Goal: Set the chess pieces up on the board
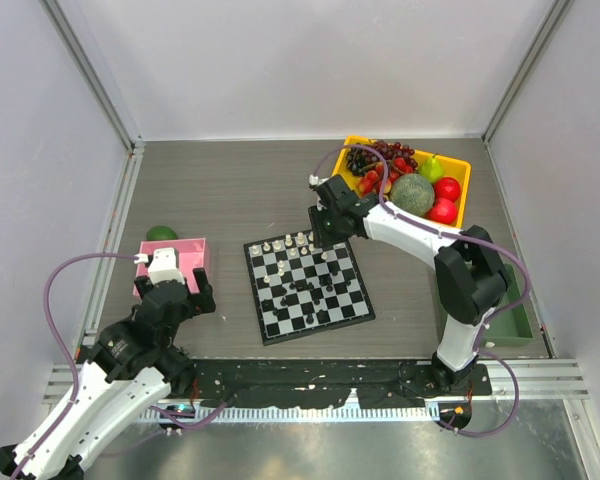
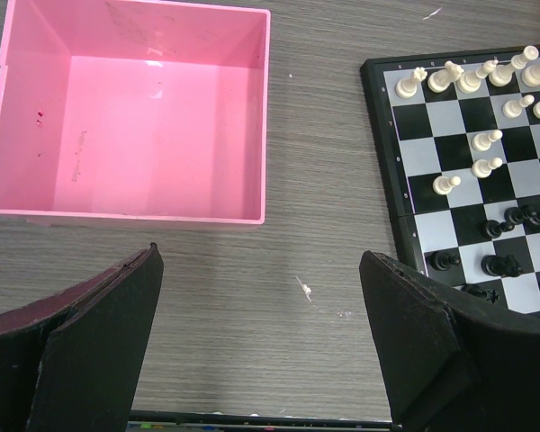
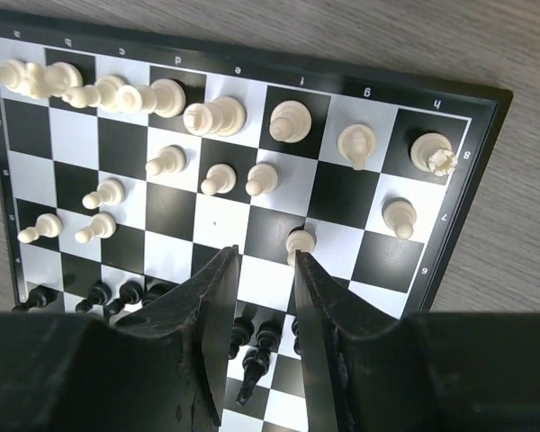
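The board lies mid-table, with white chess pieces along its far side and black chess pieces bunched near its middle and front. My right gripper hangs over the board's far rows. In the right wrist view the right gripper is open by a narrow gap with nothing between the fingers. A white pawn stands on the board just beyond its right fingertip. My left gripper is wide open and empty over bare table, by the pink tray's front edge.
An empty pink tray sits left of the board, with a green lime behind it. A yellow fruit bin stands at the back right. A green tray lies by the right arm's base.
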Controlling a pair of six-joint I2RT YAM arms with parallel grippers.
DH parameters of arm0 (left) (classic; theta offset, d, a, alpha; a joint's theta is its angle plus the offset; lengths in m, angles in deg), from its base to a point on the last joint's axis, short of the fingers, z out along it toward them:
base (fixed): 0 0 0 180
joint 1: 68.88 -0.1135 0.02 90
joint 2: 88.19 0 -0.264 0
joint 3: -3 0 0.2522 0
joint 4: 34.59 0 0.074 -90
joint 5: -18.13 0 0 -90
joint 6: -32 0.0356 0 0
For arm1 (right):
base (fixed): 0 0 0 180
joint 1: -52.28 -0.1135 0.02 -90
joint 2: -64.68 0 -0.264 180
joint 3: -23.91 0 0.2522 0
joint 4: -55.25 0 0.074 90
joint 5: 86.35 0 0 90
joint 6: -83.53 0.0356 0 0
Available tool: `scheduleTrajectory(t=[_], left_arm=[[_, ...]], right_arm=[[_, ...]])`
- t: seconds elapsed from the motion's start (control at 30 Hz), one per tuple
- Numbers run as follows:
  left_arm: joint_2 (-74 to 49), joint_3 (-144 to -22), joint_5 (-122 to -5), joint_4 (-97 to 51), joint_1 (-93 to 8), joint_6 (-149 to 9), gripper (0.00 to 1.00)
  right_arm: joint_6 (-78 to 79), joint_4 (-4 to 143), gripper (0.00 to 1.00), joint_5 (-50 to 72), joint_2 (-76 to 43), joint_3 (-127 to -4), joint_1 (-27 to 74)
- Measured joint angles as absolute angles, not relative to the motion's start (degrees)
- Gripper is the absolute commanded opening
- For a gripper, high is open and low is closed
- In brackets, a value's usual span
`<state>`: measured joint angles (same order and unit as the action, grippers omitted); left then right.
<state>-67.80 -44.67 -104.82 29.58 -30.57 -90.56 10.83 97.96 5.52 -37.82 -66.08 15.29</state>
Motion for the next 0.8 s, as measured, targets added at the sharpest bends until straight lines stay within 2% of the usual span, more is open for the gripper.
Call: scheduleTrajectory(t=[0.47, 0.8], left_arm=[[-67.7, -44.7, -104.8, 29.6, -30.6, -90.6, 0.99], [-67.5, -44.7, -104.8, 29.6, -30.6, -90.6, 0.99]], right_arm=[[11.0, 99.6, 0.34, 5.1, -41.4, -66.1, 15.0], [10.8, 100.5, 0.16, 4.8, -42.1, -66.1, 14.5]])
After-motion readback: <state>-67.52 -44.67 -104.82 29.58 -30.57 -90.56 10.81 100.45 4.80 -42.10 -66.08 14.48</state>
